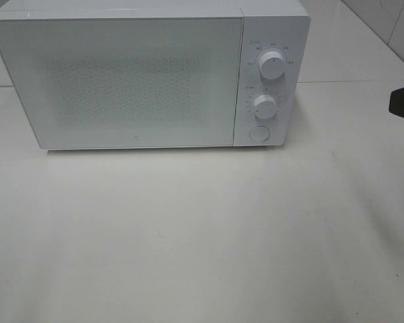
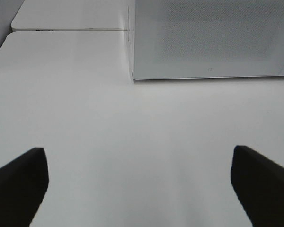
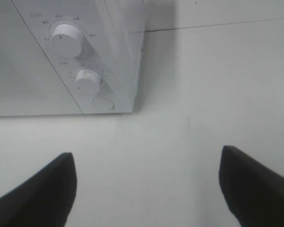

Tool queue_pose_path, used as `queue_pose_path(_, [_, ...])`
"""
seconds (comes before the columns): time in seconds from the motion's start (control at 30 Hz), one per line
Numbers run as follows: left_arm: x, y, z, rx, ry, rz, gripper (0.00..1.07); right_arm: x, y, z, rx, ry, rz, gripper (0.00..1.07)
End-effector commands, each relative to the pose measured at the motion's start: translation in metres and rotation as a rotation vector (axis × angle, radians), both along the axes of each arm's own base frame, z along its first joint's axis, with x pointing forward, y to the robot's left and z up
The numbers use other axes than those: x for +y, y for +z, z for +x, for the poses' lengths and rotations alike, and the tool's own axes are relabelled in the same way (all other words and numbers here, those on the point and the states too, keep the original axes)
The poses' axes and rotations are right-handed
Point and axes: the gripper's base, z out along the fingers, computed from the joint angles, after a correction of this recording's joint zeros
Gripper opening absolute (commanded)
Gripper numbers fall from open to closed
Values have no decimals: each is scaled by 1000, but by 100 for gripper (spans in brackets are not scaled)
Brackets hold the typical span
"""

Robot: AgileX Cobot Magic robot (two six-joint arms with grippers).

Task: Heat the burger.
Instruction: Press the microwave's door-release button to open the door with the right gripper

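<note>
Far back on the white table [image 1: 188, 235], a white microwave [image 1: 121, 81] with its door [image 1: 118, 84] closed flush. On the panel at its right, an upper knob [image 1: 272, 67], a lower knob [image 1: 264, 105] and a round button [image 1: 258, 132] beneath them. On the near side of the microwave's left front corner, the left gripper [image 2: 138, 158], spread wide above bare tabletop with nothing between the fingers. Near the control panel and a little to its right, the right gripper [image 3: 146, 156], likewise wide apart and empty. No view of the burger; cannot tell where it is.
</note>
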Motion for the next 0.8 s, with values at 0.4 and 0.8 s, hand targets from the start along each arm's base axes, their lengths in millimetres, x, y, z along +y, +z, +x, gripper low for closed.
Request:
queue_pose_path(0.4, [-1, 0, -2, -23, 2, -7, 100, 6, -33, 39, -175, 12, 20, 76])
queue_pose_path(0.8, [-1, 0, -2, -23, 2, -7, 100, 5, -79, 61, -249, -43, 6, 76])
